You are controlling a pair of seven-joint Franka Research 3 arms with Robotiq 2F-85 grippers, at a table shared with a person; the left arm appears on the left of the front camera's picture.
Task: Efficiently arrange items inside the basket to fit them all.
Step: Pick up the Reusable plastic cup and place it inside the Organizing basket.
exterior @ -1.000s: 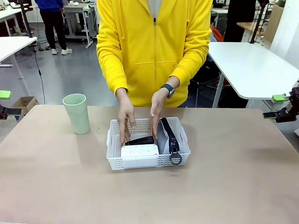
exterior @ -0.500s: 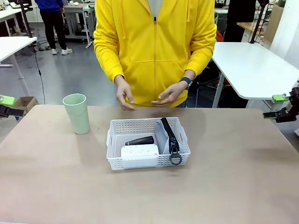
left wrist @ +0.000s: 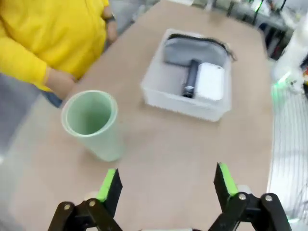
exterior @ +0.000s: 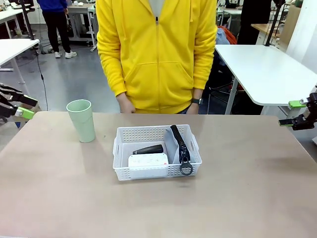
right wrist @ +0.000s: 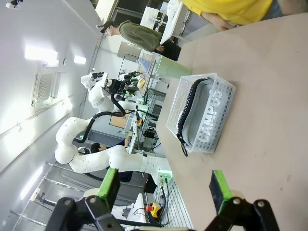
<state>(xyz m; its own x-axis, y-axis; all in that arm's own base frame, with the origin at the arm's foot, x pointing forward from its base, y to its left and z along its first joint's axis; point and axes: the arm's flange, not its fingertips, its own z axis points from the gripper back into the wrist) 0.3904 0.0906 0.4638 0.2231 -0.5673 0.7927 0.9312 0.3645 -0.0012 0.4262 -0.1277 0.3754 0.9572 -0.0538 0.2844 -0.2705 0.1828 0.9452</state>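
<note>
— What do the jaws have hold of?

— Nothing. In its wrist view the left gripper [left wrist: 166,183] stands spread wide over the bare table [left wrist: 159,154], green pads apart. The pale green cup [left wrist: 91,122] stands upright at about 11 o'clock from it, near but not between the fingers. The right gripper [right wrist: 164,186] gapes just as wide and is also empty.

— And the basket?

— The white basket [left wrist: 178,100] sits farther off, at about 1 o'clock from either pair of jaws and well apart from both. From the front, the white box [exterior: 148,160] lies against its near wall and the black stapler [exterior: 148,149] is just behind the box. The grey pouch [exterior: 171,144] stands on edge along the 3 o'clock side, with its ring pull [exterior: 186,168] at the near wall. The cup is outside the basket, at 10 o'clock from it.

— Beyond that?

— A person in yellow [exterior: 156,54] stands at the far edge.
</note>
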